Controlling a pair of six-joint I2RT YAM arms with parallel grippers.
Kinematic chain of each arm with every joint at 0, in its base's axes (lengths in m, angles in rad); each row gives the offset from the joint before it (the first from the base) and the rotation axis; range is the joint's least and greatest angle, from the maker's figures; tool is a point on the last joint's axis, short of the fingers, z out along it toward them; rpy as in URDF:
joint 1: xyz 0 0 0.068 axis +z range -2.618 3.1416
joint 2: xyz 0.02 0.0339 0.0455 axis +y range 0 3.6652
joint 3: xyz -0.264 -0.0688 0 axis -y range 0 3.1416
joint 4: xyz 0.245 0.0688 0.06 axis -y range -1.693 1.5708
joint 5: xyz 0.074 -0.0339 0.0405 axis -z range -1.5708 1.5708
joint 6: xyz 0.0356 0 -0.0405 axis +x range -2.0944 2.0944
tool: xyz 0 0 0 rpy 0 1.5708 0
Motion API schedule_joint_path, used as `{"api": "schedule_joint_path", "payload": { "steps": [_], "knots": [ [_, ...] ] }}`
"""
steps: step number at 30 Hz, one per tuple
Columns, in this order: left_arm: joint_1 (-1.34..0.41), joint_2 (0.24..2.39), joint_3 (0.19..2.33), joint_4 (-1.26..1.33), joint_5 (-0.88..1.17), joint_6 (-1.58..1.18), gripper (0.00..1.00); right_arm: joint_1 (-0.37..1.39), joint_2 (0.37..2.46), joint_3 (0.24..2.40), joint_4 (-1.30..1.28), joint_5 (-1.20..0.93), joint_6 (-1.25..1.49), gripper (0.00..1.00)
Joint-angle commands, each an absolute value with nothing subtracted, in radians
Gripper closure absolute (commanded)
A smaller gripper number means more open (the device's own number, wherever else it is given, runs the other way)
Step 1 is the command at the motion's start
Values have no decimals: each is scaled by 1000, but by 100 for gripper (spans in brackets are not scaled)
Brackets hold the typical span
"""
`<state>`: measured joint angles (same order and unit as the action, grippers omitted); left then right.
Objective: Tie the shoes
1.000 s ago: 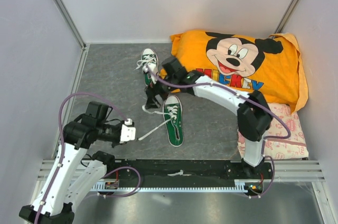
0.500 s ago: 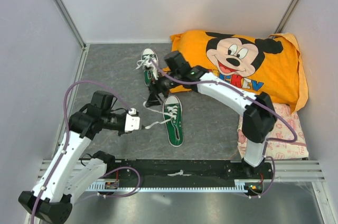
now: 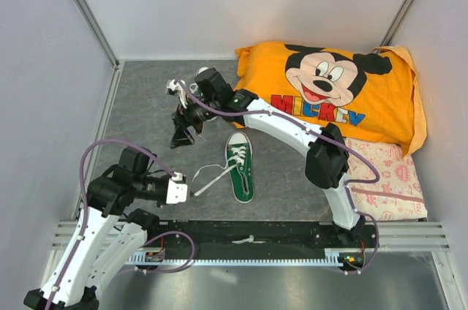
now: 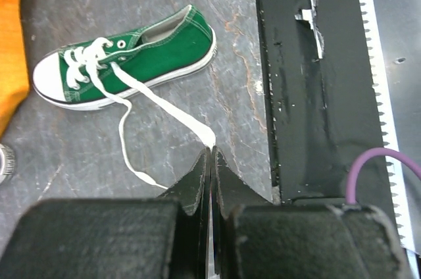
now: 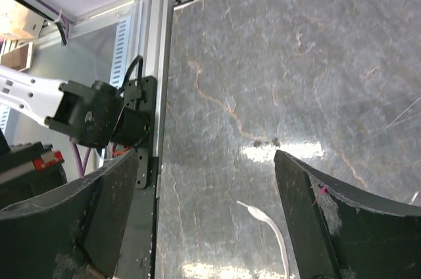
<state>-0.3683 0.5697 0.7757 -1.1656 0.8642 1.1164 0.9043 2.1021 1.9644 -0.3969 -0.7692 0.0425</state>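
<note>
Left claw point(image 4: 210, 155) pinching a lace point(image 4: 168, 108), right claw point(image 5: 207, 174) wide apart
Green shoe point(image 4: 164, 45) lies flat mid grey bench point(image 4: 59, 141), its white lace running straight into the clamped left claw; right one's hanging farther back, holding nothing.

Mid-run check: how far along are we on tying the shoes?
Done: nothing tied; laces on the near shoe lie loose, unknotted. In hand: the left gripper is shut on one lace; the right gripper is open and empty above the table. Left: cross, knot and bow here, then the second shoe, not clearly visible.
</note>
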Motion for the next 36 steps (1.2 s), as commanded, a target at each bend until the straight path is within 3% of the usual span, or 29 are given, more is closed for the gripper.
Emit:
{"api": "schedule_joint_path", "payload": {
  "steps": [1,6,10,14,18,25,28,29,30,33,36],
  "knots": [
    [-371,587,785,-1138,874,1077,98,910,2097,2037,-359,-764,57,7],
    [-370,696,851,-851,850,790,99,829,2011,1999,-359,-750,66,5],
    [-368,869,902,-547,648,548,98,711,1869,1835,-357,-738,54,4],
    [-341,1079,982,-372,603,430,98,586,1729,1633,-388,-735,6,8],
    [-321,1268,1029,-259,555,356,98,496,1602,1448,-494,-712,-118,16],
    [-285,1491,1040,-166,461,276,98,474,1379,1152,-538,-657,-184,41],
    [-273,1566,1035,-155,410,258,98,474,1330,1088,-545,-661,-176,43],
    [-268,1583,1031,-153,404,258,93,474,1324,1075,-546,-661,-176,44],
    [-268,1609,1032,-163,394,258,73,472,1316,1065,-549,-660,-181,45],
    [-242,1605,1022,-175,397,255,54,474,1299,1039,-552,-650,-186,53],
    [-198,1517,979,-179,498,294,47,476,1308,1035,-549,-653,-189,58]
  ]
}}
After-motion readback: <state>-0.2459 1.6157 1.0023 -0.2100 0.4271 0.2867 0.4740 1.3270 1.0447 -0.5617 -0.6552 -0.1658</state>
